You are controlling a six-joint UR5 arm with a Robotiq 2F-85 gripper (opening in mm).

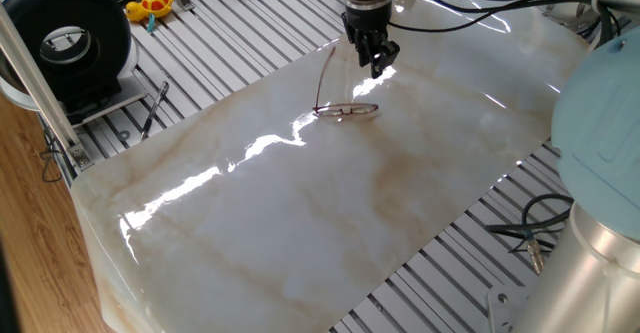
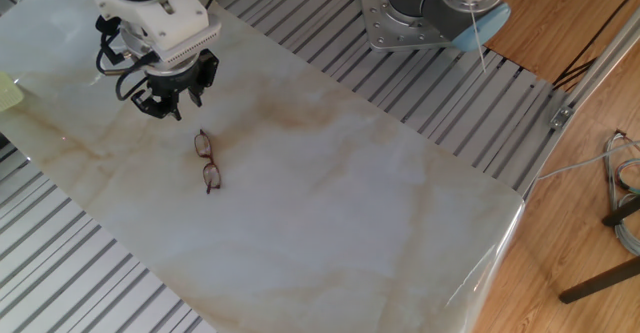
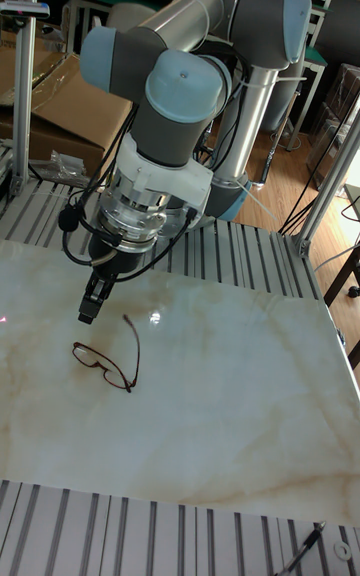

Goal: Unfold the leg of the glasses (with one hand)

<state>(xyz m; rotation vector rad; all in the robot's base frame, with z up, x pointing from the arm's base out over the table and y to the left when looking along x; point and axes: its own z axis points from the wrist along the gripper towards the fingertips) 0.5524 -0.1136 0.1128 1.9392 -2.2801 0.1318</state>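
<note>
The glasses (image 1: 345,111) lie on the marble slab (image 1: 300,213), thin dark red rims with one slender arm swung out away from the front. They also show in the other fixed view (image 2: 207,163) and the tall fixed view (image 3: 100,360). My gripper (image 1: 377,65) hangs well above the slab, a short way behind the glasses and clear of them. Its fingers stand apart with nothing between them, seen from above (image 2: 172,108) and edge-on from the side (image 3: 88,314).
A black round device (image 1: 70,38), a yellow toy (image 1: 150,5) and a dark pen-like tool (image 1: 155,108) sit on the slatted table to the left. Cables (image 1: 535,233) lie at the right. The arm's base (image 2: 420,13) stands beside the slab.
</note>
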